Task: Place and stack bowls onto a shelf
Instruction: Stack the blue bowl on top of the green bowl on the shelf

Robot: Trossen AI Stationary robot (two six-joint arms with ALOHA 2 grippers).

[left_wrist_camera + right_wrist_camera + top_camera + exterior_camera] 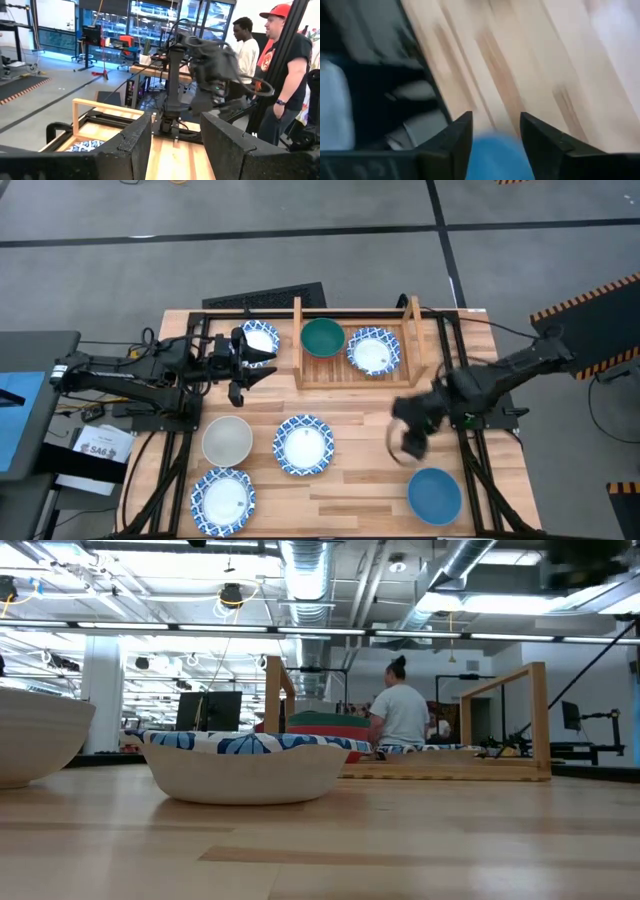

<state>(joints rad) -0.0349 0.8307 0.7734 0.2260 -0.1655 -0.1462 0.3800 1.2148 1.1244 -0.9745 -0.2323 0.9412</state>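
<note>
From above, the shelf (352,352) sits at the upper middle of the table (350,500), carrying a green bowl (322,336) and a blue-patterned bowl (373,351) side by side. The left gripper (250,365) hovers at the shelf's left, jaws apart, beside another patterned bowl (260,337). The right gripper (408,430), blurred, hangs right of centre above the blue bowl (435,494), jaws apart. An off-white bowl (227,439) and two more patterned bowls (303,445) (223,499) lie lower left.

At table height, a patterned bowl (248,766) fills the foreground; a person (401,713) stands behind the shelf (500,730).

The left wrist view shows two people (285,75) beyond the table.

The right wrist view shows blue between parted jaws.
</note>
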